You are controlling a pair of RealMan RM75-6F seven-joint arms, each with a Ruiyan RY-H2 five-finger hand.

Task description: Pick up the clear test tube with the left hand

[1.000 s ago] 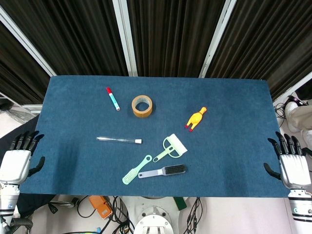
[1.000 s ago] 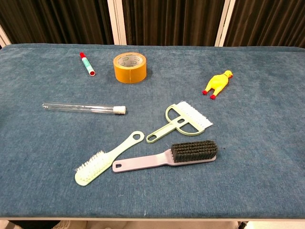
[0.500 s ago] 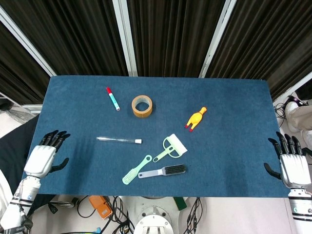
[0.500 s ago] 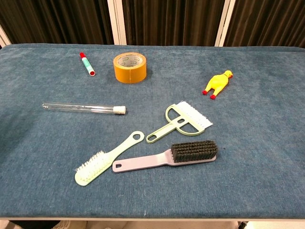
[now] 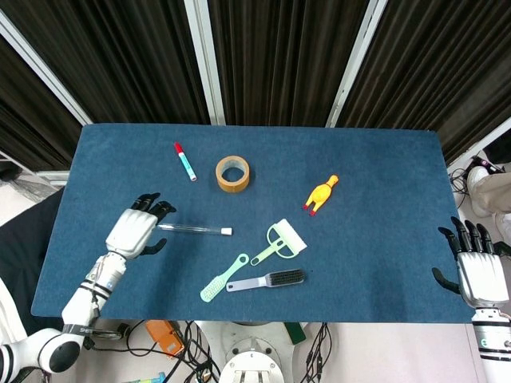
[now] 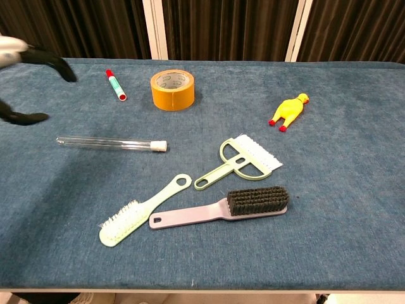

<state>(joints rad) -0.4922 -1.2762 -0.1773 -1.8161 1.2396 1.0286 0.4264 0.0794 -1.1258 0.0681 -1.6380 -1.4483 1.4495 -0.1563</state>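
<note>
The clear test tube [image 5: 194,230] with a white cap lies flat on the blue table, left of centre; the chest view shows the test tube [image 6: 111,144] too. My left hand [image 5: 137,227] hovers just left of the tube's closed end, fingers spread and empty. In the chest view only the dark fingertips [image 6: 44,60] of that hand show at the left edge, above and left of the tube. My right hand [image 5: 477,266] stays open off the table's right edge, far from the tube.
A red-capped marker [image 5: 185,161], a roll of brown tape [image 5: 232,173] and a yellow rubber chicken [image 5: 321,194] lie further back. Two green brushes [image 5: 223,277] [image 5: 281,242] and a black-bristled brush [image 5: 267,280] lie right of the tube, toward the table's front edge.
My left hand has swung from the table's left edge inward and forward to the tube's closed end. It now shows in the chest view. The right hand has not moved.
</note>
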